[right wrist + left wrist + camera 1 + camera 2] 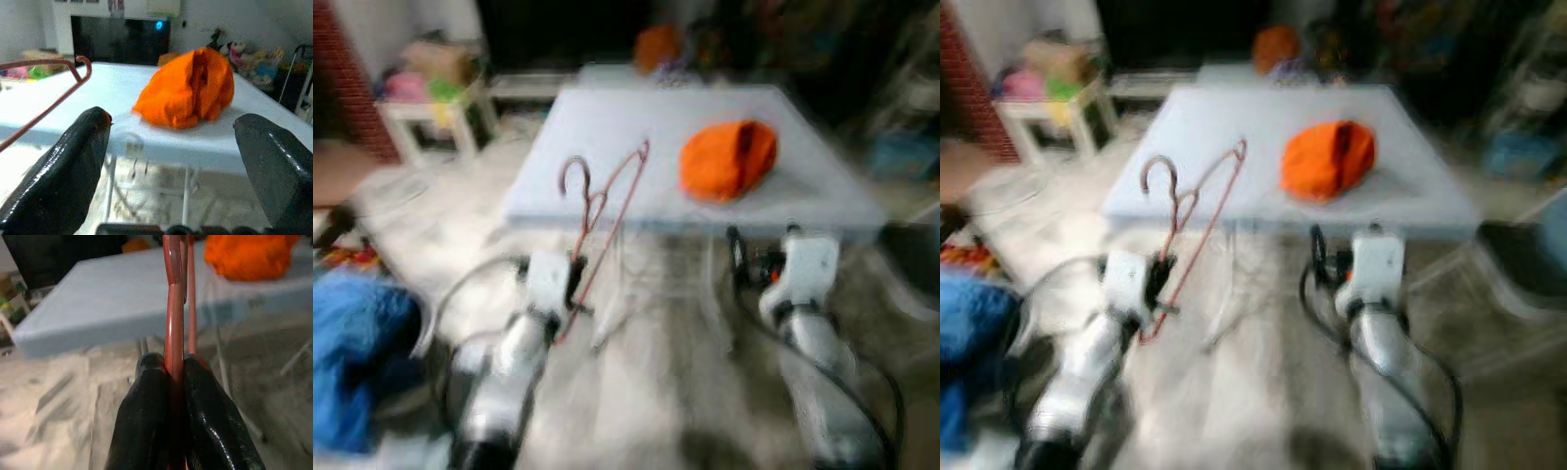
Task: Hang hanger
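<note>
The left arm reaches forward toward the table (607, 117). The left gripper (176, 382) is clamped on the red hanger (607, 211), fingers pressed against its wire. The hanger rises from the gripper, its hook end over the table's near edge. Orange cloth (726, 159) lies on the table, right of the hanger. The right arm extends forward; the right gripper (171, 147) is spread wide, holding nothing.

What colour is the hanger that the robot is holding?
Reddish pink. The hanger shows best in the left wrist view, clamped in the left pincer.
</note>
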`<state>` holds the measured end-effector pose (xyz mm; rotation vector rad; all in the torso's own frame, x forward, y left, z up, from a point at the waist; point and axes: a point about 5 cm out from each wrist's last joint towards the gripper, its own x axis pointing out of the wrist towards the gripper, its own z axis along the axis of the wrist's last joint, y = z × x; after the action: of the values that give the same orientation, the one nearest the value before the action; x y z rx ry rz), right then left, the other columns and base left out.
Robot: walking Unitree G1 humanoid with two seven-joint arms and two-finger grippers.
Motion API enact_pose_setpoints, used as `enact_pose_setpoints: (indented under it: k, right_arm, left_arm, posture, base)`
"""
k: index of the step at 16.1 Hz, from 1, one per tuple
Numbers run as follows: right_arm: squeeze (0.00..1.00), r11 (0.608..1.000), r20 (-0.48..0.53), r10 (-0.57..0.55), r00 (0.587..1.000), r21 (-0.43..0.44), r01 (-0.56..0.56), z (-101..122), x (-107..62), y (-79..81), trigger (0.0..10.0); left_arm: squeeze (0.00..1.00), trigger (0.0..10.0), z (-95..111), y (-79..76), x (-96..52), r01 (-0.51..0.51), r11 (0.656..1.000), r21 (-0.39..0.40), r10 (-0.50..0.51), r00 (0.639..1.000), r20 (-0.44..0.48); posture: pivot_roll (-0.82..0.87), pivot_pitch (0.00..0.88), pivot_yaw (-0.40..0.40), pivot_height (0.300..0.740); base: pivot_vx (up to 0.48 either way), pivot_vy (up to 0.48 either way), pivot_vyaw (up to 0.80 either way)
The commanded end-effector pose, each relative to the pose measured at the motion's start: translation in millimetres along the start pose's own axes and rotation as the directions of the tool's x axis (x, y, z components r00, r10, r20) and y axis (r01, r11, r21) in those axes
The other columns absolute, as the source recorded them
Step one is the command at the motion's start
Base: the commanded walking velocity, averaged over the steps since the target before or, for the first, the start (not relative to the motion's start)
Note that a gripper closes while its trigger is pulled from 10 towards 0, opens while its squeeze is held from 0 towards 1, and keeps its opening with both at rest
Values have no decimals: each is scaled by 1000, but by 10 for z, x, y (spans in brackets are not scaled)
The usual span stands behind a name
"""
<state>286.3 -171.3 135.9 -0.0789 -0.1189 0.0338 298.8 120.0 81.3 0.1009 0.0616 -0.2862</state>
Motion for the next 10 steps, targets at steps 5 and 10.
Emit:
enact_pose_setpoints:
  k: [5, 10]
  right_arm:
    - [0, 997, -22, -30, 999, -73, 28, -35, -29, -213, 10000]
    - [0, 991, -58, 9, 998, -130, -16, -97, -20, -271, 10000]
  left_arm:
    - [0, 10000, 65, 43, 59, 26, 999, 24, -27, 999, 21]
    - [0, 10000, -109, 90, 28, 199, 979, 41, -195, 977, -89]
  posture:
    - [-90, 0, 24, 740]
    - [-76, 4, 21, 740]
  base:
    - [0, 0, 0]
    - [0, 0, 0]
